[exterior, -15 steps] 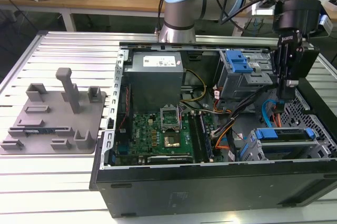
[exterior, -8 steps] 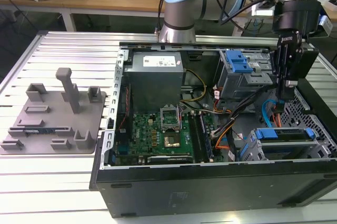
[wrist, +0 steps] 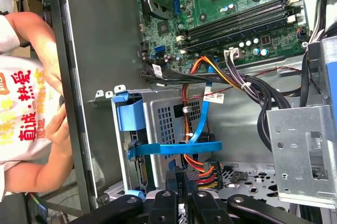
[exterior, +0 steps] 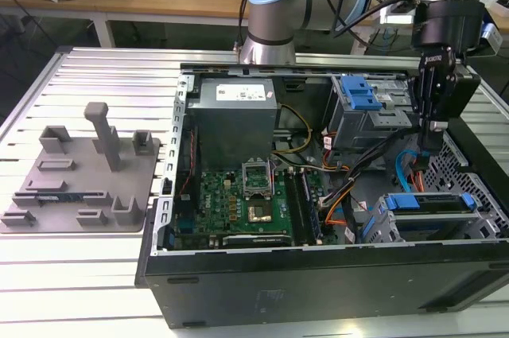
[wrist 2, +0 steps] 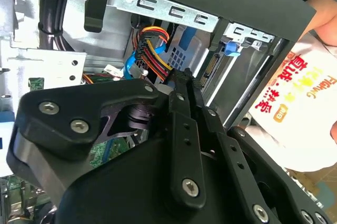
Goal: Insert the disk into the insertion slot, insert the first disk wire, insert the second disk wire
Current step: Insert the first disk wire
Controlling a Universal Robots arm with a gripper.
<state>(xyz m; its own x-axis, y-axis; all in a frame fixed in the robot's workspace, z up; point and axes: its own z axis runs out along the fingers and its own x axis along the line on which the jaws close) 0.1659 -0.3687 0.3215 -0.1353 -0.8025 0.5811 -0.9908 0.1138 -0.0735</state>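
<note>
My jaws are drawn together, just beside the red, yellow and orange wire bundle [wrist: 204, 173]; whether they pinch anything I cannot tell. The disk [exterior: 425, 202] sits inside the insertion slot [wrist: 164, 114], within the computer case [exterior: 318, 286] on the desk [exterior: 79, 274].

Black gripper [wrist: 179, 175] with fingers [wrist: 172, 182] drawn close together, bundle of red, orange and yellow wires [wrist: 202, 174] just beside the fingertips, blue-framed disk [wrist: 168, 148] seated in the perforated grey insertion slot [wrist: 163, 113] just ahead of them, blue cable [wrist: 202, 118] running along it, green motherboard [wrist: 226, 8] well beyond, person's arm [wrist: 42, 50] outside the case wall [wrist: 100, 50].
</note>
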